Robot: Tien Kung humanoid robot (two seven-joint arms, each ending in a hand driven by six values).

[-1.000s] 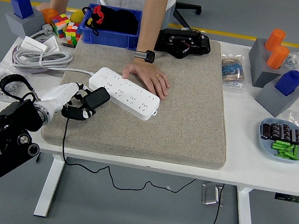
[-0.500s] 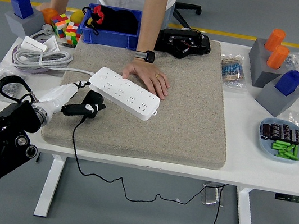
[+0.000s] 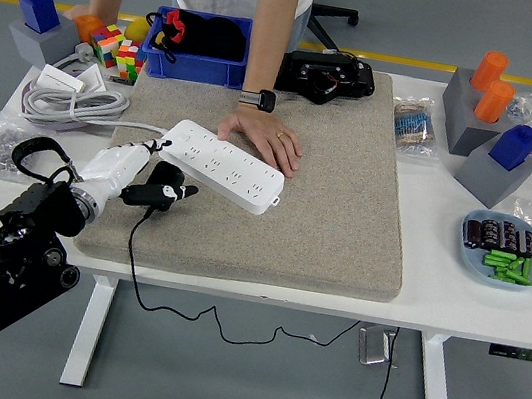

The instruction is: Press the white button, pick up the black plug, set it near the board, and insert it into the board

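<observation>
A white table (image 3: 453,295) on white legs stood on a grey floor (image 3: 248,379). A yellow line (image 3: 389,59) crossed the floor behind it, near a black chair base (image 3: 331,12).

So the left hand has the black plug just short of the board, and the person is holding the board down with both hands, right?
Not quite: the head view shows only one of the person's hands on the board; the other is off at the table's far left corner. The rest stands: the left hand holds the black plug just short of the board.

One power strip (image 3: 223,164), one black plug (image 3: 158,189), two orange cylinders (image 3: 492,85), one blue bin (image 3: 194,67).
</observation>
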